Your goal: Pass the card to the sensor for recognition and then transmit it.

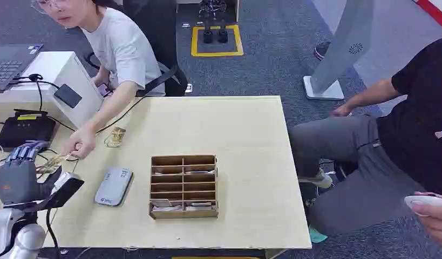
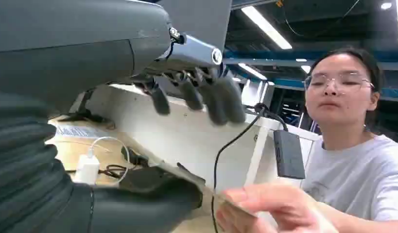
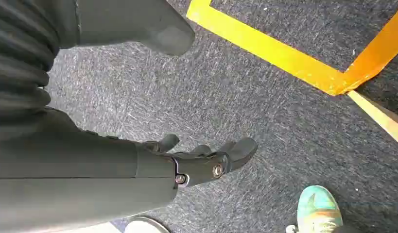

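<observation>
My left hand (image 1: 23,174) is raised at the table's left edge, and in the left wrist view its fingers (image 2: 201,94) stand well apart from the thumb (image 2: 153,196). A person's hand (image 1: 81,142) holds a thin card (image 1: 51,162) by its far end. The card's near edge (image 2: 225,200) reaches my thumb tip, but nothing pinches it. The grey-white sensor pad (image 1: 114,185) lies flat on the table to the right of my hand. My right hand (image 3: 201,158) hangs over the carpet with its fingers loosely apart and nothing in it.
A wooden divided box (image 1: 183,186) with cards in its front slots stands mid-table. Another card (image 1: 116,136) lies near the person's arm. Left of the table are a black box (image 1: 25,128), cables and a white cabinet (image 1: 62,70). A seated person (image 1: 402,140) is at the right.
</observation>
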Controlling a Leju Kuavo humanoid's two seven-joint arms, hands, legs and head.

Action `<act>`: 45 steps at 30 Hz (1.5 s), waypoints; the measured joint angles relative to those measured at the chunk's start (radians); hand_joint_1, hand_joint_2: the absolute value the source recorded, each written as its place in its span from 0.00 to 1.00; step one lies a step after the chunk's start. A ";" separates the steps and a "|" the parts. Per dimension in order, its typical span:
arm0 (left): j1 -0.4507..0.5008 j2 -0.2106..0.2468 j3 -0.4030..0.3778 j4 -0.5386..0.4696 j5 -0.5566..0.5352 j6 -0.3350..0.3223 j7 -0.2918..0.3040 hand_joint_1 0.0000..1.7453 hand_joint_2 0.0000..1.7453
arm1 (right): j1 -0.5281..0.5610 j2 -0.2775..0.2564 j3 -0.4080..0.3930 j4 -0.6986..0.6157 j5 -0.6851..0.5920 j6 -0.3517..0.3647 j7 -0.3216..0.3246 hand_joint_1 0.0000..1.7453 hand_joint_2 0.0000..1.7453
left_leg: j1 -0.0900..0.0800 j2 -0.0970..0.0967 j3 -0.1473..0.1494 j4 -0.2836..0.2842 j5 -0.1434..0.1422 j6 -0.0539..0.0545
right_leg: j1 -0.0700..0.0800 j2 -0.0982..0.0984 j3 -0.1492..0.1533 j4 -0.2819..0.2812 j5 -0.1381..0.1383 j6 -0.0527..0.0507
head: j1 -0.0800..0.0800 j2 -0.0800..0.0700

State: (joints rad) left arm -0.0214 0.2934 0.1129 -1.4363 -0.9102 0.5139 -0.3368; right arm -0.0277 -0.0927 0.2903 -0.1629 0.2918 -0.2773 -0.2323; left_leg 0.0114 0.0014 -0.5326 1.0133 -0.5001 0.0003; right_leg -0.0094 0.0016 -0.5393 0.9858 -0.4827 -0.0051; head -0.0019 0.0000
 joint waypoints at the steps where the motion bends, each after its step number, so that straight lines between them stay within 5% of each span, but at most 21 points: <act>1: -0.001 0.000 0.000 0.000 0.006 -0.002 -0.002 1.00 1.00 | 0.000 0.000 0.000 0.000 0.000 0.000 0.000 0.00 1.00 | 0.000 0.000 0.000 0.000 0.000 0.000 | 0.000 0.000 0.000 0.000 0.000 0.000 | 0.000 0.000; 14: -0.014 0.011 -0.002 0.000 0.044 -0.023 -0.028 1.00 1.00 | -0.004 0.000 0.000 0.000 0.002 -0.001 0.000 0.00 1.00 | 0.000 0.000 0.000 0.000 0.000 0.000 | 0.000 0.000 0.000 0.000 0.000 0.000 | 0.000 0.000; 18: -0.016 0.006 -0.003 0.000 0.175 -0.094 -0.080 1.00 1.00 | -0.006 0.001 0.002 0.000 0.006 -0.001 0.000 0.00 1.00 | 0.000 0.000 0.000 0.000 0.000 0.000 | 0.000 0.000 0.000 0.000 0.000 0.000 | 0.000 0.000; 20: -0.023 0.000 -0.003 0.000 0.282 -0.209 -0.057 1.00 1.00 | -0.006 0.001 0.002 0.000 0.003 -0.002 0.000 0.00 1.00 | 0.000 0.000 0.000 0.000 0.000 0.000 | 0.000 0.000 0.000 0.000 0.000 0.000 | 0.000 0.000; 22: -0.028 -0.004 -0.003 0.000 0.390 -0.392 -0.013 1.00 1.00 | -0.006 0.002 0.002 0.000 0.000 -0.003 0.000 0.00 1.00 | 0.000 0.000 0.000 0.000 0.000 0.000 | 0.000 0.000 0.000 0.000 0.000 0.000 | 0.000 0.000; 28: -0.027 -0.003 -0.006 0.000 0.646 -0.659 0.132 1.00 1.00 | -0.001 0.002 0.002 0.000 -0.001 -0.011 0.004 0.00 1.00 | 0.000 0.000 -0.001 0.000 0.000 0.000 | 0.000 0.000 0.000 0.000 0.000 0.000 | 0.000 0.000; 36: -0.019 0.011 -0.008 0.007 0.677 -0.682 0.177 1.00 1.00 | 0.000 0.003 0.002 0.000 0.001 -0.016 0.012 0.00 1.00 | 0.000 0.000 -0.001 0.000 0.000 0.000 | 0.000 0.000 -0.001 0.000 0.000 0.000 | 0.000 0.000; 45: -0.032 -0.014 -0.075 0.091 0.532 -0.570 0.202 1.00 1.00 | 0.000 0.005 0.002 0.000 0.002 -0.018 0.015 0.00 1.00 | 0.000 0.000 -0.001 0.001 0.000 0.000 | 0.000 0.000 -0.001 0.000 0.001 0.001 | 0.000 0.000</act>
State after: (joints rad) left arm -0.0532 0.2796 0.0377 -1.3448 -0.3787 -0.0561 -0.1350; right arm -0.0279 -0.0877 0.2918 -0.1629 0.2934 -0.2953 -0.2175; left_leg 0.0113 0.0014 -0.5337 1.0144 -0.4997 0.0007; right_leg -0.0094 0.0017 -0.5400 0.9858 -0.4821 -0.0043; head -0.0019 0.0000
